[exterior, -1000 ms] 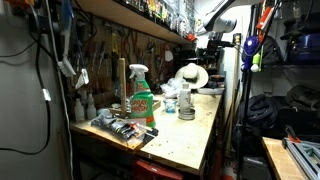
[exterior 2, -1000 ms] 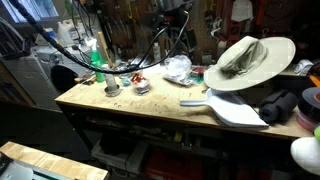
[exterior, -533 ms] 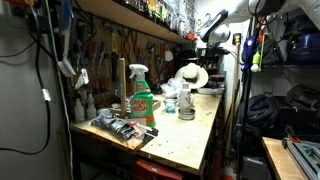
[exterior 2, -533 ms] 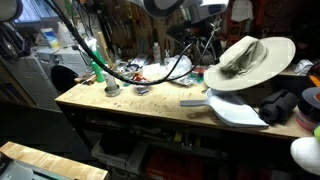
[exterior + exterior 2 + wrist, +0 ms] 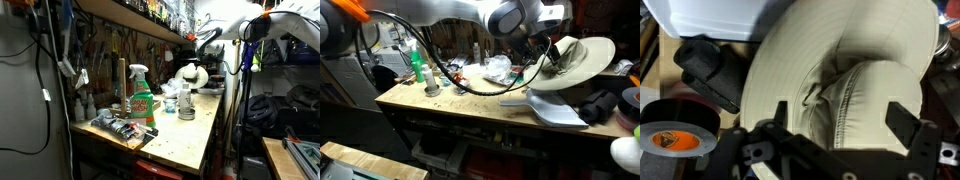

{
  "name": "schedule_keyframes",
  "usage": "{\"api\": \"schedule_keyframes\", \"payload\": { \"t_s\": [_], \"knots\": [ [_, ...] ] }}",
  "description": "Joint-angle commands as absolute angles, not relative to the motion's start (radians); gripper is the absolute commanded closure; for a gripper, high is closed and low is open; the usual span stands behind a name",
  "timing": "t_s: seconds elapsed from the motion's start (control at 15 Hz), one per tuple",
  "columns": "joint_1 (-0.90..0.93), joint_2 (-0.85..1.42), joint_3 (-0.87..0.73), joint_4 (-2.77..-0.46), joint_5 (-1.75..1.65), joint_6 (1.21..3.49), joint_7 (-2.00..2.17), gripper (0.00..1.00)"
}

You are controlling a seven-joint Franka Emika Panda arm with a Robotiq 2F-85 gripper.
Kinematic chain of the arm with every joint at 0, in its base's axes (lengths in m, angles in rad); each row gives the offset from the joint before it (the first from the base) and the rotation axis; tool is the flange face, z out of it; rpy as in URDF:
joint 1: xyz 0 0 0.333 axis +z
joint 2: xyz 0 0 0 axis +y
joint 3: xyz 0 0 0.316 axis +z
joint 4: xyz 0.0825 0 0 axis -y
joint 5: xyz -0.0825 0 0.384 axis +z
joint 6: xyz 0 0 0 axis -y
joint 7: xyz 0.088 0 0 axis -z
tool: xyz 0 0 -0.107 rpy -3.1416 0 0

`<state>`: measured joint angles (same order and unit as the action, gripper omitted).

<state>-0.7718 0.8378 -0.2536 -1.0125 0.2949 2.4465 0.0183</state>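
A wide-brimmed cream hat [image 5: 855, 70] rests tilted on the workbench, on top of clutter. It shows in both exterior views [image 5: 585, 55] [image 5: 192, 74]. My gripper [image 5: 843, 122] is open and hovers just above the hat's crown, with one finger on each side of it. I cannot tell whether the fingers touch the fabric. In an exterior view the gripper [image 5: 551, 54] is above the hat's crown, with the arm reaching in from the upper left. It also shows above the hat at the far end of the bench [image 5: 206, 44].
A white dustpan [image 5: 556, 109] lies beside the hat. A tape roll [image 5: 678, 126] and a black object [image 5: 716, 70] sit next to the brim. A green spray bottle [image 5: 142, 100], a crumpled plastic bag [image 5: 498, 68], cables and small parts are on the wooden bench [image 5: 470, 105].
The arm has swung across the bench toward the hat and come down, so the open gripper now sits over the hat's crown. The hat has not moved.
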Motion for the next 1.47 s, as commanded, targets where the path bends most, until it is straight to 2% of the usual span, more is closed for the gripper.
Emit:
{"api": "schedule_keyframes", "payload": {
  "t_s": [0.0,0.47,0.93,1.4],
  "knots": [
    [-0.776,0.868,-0.251,-0.971,0.299,2.447,0.033,0.0],
    [-0.798,0.93,-0.226,-0.878,0.315,2.435,0.019,0.0],
    [-0.828,1.008,-0.14,-0.806,0.337,2.533,-0.07,0.0],
    [-0.852,1.073,-0.123,-0.729,0.327,2.585,-0.048,0.0]
  ]
}}
